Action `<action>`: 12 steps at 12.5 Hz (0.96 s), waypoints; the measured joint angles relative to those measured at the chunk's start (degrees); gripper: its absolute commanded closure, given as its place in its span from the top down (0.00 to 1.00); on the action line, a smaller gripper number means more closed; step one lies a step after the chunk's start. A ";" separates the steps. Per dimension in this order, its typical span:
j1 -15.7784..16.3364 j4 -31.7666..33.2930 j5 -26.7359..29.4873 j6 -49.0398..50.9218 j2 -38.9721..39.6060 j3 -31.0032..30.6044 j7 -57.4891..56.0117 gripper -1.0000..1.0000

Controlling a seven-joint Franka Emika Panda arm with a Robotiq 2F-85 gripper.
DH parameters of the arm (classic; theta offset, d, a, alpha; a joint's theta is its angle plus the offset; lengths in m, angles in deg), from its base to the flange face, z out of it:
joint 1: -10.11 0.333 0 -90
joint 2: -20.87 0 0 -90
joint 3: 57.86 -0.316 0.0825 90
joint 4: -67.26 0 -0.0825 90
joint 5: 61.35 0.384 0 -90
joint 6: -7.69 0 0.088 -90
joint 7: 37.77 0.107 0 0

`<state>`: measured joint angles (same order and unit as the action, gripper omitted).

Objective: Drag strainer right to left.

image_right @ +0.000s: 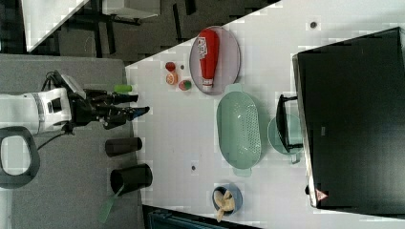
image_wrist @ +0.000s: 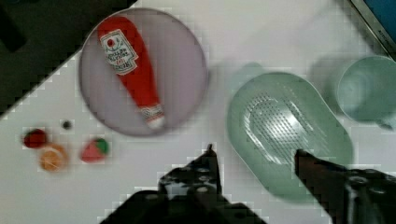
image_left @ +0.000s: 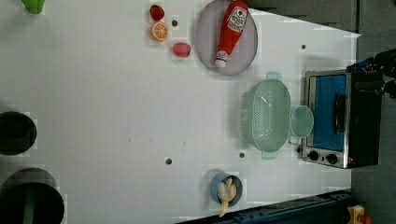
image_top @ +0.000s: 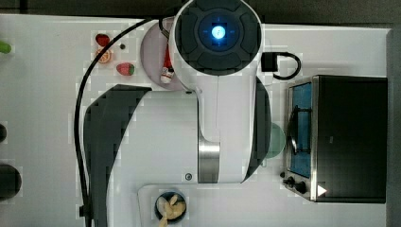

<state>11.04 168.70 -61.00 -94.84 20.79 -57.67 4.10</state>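
Note:
The strainer (image_left: 266, 115) is a pale mint-green oval with many small holes, resting on the white table next to a round mint mug (image_left: 301, 121). It lies in the right view's middle (image_right: 239, 129) and in the wrist view (image_wrist: 289, 126). My gripper (image_wrist: 257, 156) hovers open above the strainer's near rim with nothing between its fingers. One fingertip (image_wrist: 210, 156) is over bare table and the other (image_wrist: 306, 161) is over the strainer. In the right view the gripper (image_right: 136, 106) stands well clear of the table. In the top view my arm (image_top: 217, 90) covers the strainer.
A toaster oven (image_left: 336, 119) stands just beyond the mug. A grey plate (image_left: 205, 28) carries a red ketchup bottle (image_left: 232, 25). Toy fruits (image_left: 159, 31) lie past the plate. A blue bowl (image_left: 226, 189) of pale pieces sits near the table edge. Dark cups (image_right: 130, 177) stand at the far side.

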 measured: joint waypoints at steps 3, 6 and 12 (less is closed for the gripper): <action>-0.28 14.94 -0.92 13.60 -17.26 3.76 2.17 1.00; -2.85 14.83 -4.12 12.46 -26.86 5.66 2.85 1.00; -4.01 17.40 -3.12 0.73 -16.86 1.26 10.98 1.00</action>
<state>7.03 186.10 -64.12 -94.11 3.93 -56.41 15.09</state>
